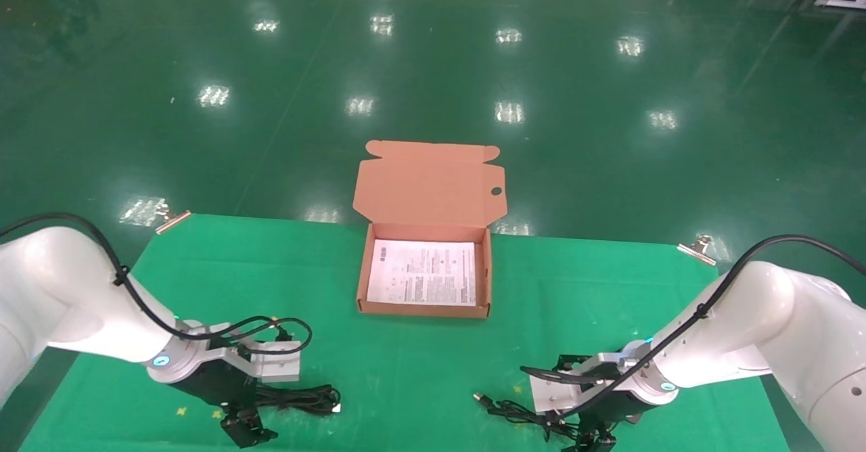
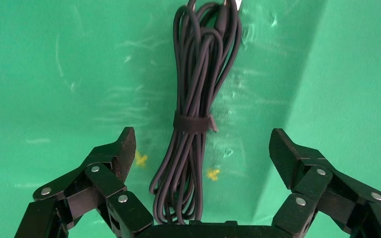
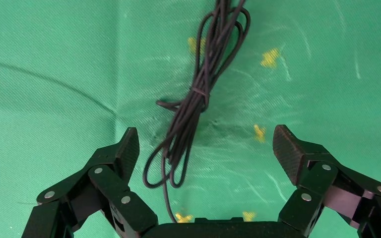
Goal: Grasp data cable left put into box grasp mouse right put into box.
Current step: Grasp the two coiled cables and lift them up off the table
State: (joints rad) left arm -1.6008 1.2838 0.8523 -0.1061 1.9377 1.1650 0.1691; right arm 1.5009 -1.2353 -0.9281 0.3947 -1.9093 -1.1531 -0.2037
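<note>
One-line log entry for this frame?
left gripper: jaws open over data cable | right gripper: jaws open over mouse cord | box: open, holds only printed sheet

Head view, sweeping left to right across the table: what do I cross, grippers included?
left gripper → data cable → box → mouse cord's plug → right gripper. Both grippers hang open over the green cloth; the mouse itself is not in sight.

Box (image 1: 423, 308): orange-brown cardboard, floor a white sheet with dark print. Data cable (image 2: 193, 114): dark purplish-black, black strap. Mouse cord (image 3: 193, 106): black. Table cloth (image 1: 419, 371): green, small yellow marks. Left gripper (image 2: 202, 148), right gripper (image 3: 206, 148): black.
</note>
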